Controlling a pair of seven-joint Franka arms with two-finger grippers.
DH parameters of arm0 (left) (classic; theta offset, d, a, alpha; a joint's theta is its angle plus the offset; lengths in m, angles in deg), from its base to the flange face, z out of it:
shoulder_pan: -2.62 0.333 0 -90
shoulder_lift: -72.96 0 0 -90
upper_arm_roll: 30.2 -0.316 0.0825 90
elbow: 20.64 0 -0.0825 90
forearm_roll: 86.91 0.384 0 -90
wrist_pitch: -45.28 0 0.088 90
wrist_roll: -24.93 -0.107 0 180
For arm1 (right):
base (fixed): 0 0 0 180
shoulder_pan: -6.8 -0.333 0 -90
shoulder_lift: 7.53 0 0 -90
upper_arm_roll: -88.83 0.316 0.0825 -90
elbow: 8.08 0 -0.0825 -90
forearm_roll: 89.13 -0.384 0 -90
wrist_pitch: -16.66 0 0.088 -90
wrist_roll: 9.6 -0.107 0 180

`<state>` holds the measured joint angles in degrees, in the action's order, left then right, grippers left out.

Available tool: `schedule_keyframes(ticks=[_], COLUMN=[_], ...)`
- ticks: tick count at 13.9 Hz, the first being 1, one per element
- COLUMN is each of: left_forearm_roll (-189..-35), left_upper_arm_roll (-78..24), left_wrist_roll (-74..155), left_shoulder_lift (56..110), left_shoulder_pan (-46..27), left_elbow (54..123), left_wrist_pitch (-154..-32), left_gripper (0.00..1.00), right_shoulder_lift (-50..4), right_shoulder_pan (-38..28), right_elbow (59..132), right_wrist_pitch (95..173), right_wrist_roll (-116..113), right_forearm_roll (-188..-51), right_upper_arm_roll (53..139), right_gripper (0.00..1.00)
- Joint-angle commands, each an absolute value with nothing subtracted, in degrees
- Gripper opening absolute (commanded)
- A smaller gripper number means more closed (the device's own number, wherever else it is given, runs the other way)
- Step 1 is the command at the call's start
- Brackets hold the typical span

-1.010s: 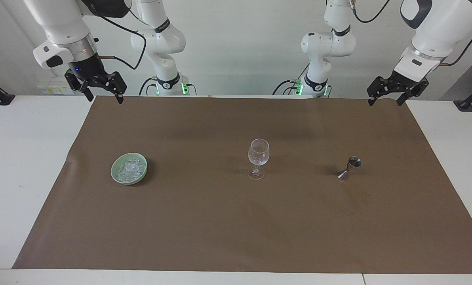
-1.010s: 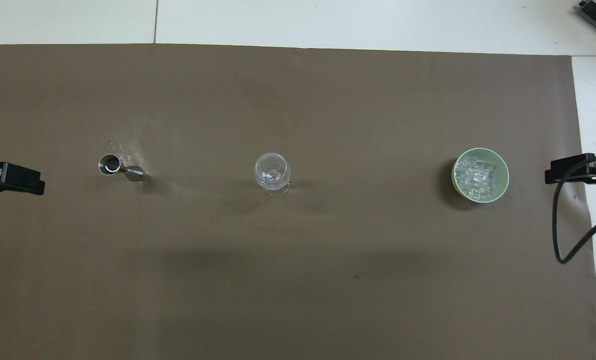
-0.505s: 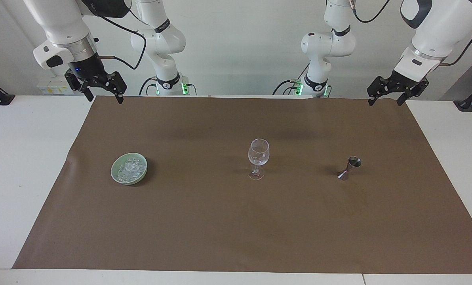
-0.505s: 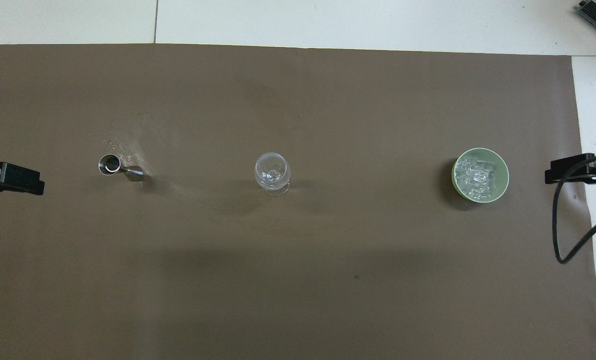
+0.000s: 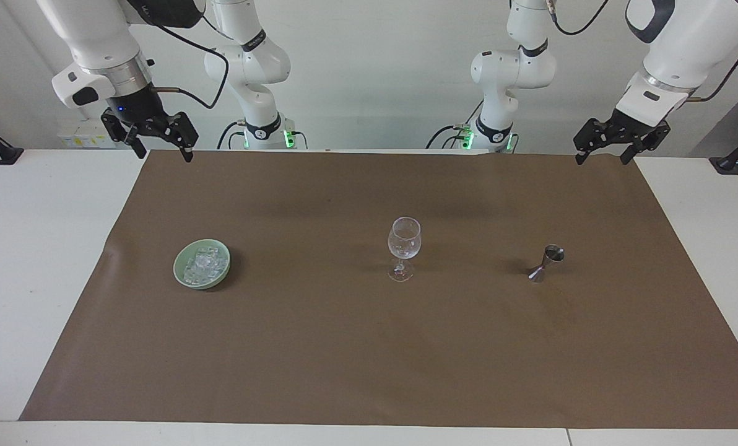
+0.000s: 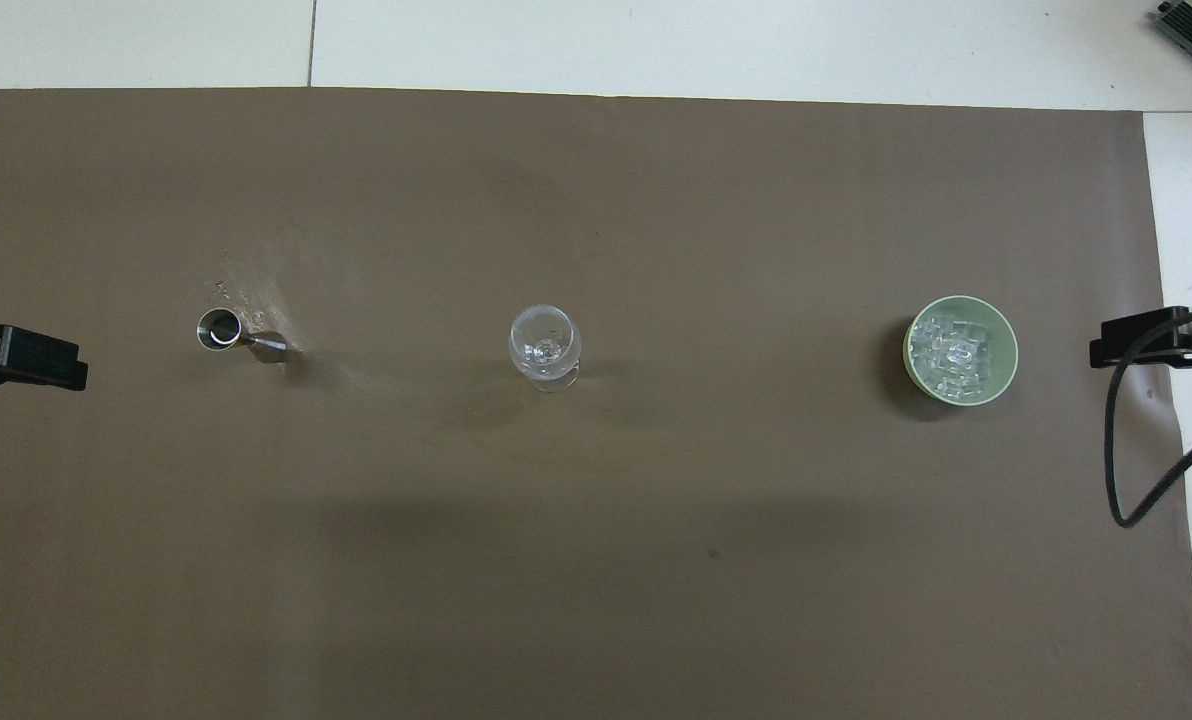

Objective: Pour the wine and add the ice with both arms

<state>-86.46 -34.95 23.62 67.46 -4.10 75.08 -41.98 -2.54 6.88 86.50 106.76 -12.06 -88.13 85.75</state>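
On the white bench (image 5: 47,260), a brown mat (image 5: 369,359) spread over most of the top. Three things in one row across the mat, well apart from each other. Toward the right arm's end, a pale green bowl (image 5: 179,275) standing flat, with the ice (image 5: 204,264) heaped inside it as small clear cubes. In the middle, a clear stemmed wine glass (image 5: 403,248), upright, not touched by anything; whether anything is in it cannot be told. Toward the left arm's end, a small metal jigger (image 5: 546,262), leaning in the facing view, its open mouth seen as a round ring from above (image 6: 218,328).

Right hand (image 5: 161,147) raised in the air over the middle of the mat's side edge, at the right arm's end, fingers spread apart, grasping nothing. Left hand (image 5: 604,155) raised the same way over the middle of the other side edge, fingers also spread, released and holding nothing. Both arms waiting, both hands well apart from bowl, glass and jigger. In the overhead view only the dark tips seen, at the two side edges (image 6: 26,356) (image 6: 1146,338).
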Motion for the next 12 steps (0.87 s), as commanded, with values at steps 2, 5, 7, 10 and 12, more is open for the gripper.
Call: schedule_keyframes(ticks=[2,5,7,10,12], left_forearm_roll=[-87.00,-87.35,-87.52,-96.10,-101.39], left_upper_arm_roll=[-35.03,-34.94,-34.85,-34.86,-34.85], left_wrist_roll=[25.35,35.44,47.11,61.44,70.07], left_shoulder_lift=[65.93,66.37,67.42,69.26,70.14], left_shoulder_pan=[-3.45,-2.30,-2.48,-2.39,-1.95], left_elbow=[76.83,76.83,76.56,76.21,76.12], left_wrist_pitch=[-44.37,-47.95,-51.48,-58.06,-60.63], left_gripper=[1.00,1.00,1.00,1.00,1.00], right_shoulder_lift=[-1.55,-1.55,-1.55,-1.55,-1.55], right_shoulder_pan=[7.23,7.23,7.23,7.23,7.23], right_elbow=[87.19,87.19,87.19,87.19,87.19], right_wrist_pitch=[106.22,106.22,106.22,106.22,106.22], right_wrist_roll=[-11.00,-11.00,-11.00,-11.00,-11.00], right_forearm_roll=[-88.87,-88.87,-88.87,-88.87,-88.87], right_upper_arm_roll=[85.93,85.93,85.93,85.93,85.93], right_gripper=[1.00,1.00,1.00,1.00,1.00])
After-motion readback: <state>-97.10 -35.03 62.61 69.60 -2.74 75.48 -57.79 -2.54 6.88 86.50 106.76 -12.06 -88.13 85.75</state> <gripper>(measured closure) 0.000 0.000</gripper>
